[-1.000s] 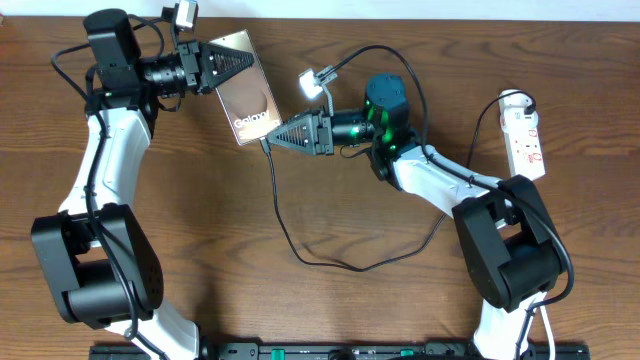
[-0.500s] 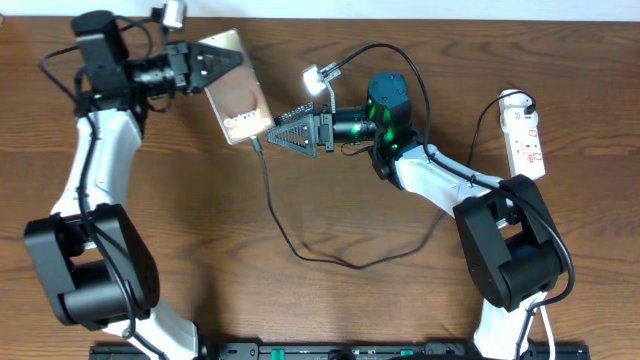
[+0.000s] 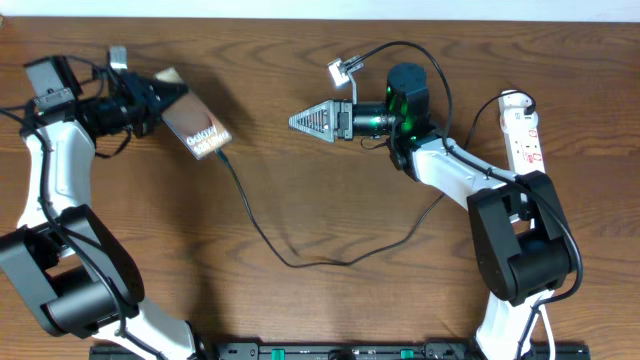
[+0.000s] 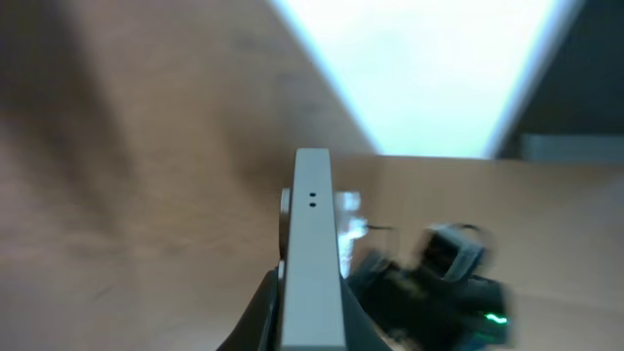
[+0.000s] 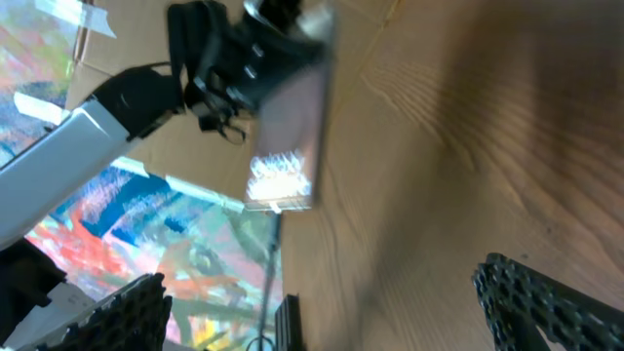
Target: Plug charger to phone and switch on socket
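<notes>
Overhead, the left arm is reaching out to the far left, its left gripper pinching one end of the dark rectangular phone with white lettering, which it is holding tilted. The right arm is pointing leftward, the right gripper spread wide around nothing, well apart from the phone. The thin black charger cable is trailing from the phone's lower end across the wooden table; it is plugged into the phone. The white oblong power strip with red markings is lying at the right edge. The left wrist view is blurring, showing the phone edge-on.
</notes>
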`<state>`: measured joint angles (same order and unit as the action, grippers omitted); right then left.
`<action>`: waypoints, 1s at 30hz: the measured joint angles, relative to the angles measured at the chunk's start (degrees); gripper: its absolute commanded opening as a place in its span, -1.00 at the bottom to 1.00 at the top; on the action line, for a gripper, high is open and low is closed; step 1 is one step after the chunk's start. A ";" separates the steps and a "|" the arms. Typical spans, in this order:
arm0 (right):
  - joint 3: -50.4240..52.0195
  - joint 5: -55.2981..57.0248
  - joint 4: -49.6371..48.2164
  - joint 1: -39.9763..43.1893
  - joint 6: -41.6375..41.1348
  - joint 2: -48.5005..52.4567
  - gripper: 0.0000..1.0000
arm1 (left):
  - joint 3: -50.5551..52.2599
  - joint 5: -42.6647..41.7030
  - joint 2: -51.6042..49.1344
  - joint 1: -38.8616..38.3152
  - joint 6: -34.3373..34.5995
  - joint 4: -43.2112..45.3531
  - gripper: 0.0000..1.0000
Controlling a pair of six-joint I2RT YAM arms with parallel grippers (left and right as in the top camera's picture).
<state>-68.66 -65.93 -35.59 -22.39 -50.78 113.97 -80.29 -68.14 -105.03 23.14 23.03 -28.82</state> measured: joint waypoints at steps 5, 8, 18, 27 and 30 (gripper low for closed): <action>-0.02 -0.02 0.74 0.11 0.57 0.00 0.99 | 0.02 7.37 -3.80 -1.07 -6.62 -5.53 -0.85; -0.02 -0.02 0.74 0.11 0.79 0.00 0.98 | 0.02 10.62 -7.96 -1.53 -8.31 -5.66 -0.85; -0.07 -0.02 3.26 0.11 1.84 0.00 0.98 | 0.02 17.20 -17.31 -1.62 -9.60 -6.99 -0.85; -0.07 0.09 3.26 0.09 2.03 0.00 0.99 | 0.02 24.83 -17.44 -1.62 -9.60 -8.85 -0.85; -0.07 0.24 3.26 0.09 2.03 0.00 0.98 | 0.02 26.99 -17.44 -1.62 -9.57 -9.60 -0.85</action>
<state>-68.73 -65.69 -32.34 -22.31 -48.75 113.97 -80.27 -41.15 -122.48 21.52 13.45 -38.41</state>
